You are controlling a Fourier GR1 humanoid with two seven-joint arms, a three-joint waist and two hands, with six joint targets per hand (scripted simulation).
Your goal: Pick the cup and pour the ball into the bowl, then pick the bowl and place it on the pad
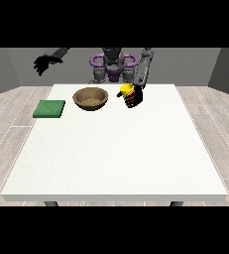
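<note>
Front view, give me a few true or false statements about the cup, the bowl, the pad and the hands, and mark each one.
1. The round brown wooden bowl sits on the flat green square pad. False: the bowl stands on the white table, beside the pad.
2. The black hand at the view's right is at the yellow cup. True.
3. The black hand at the view's left rests on the pad. False: it is raised off to the side, clear of the table.
4. The cup is to the view's right of the bowl. True.
5. The cup is tilted towards the bowl. True.
</note>
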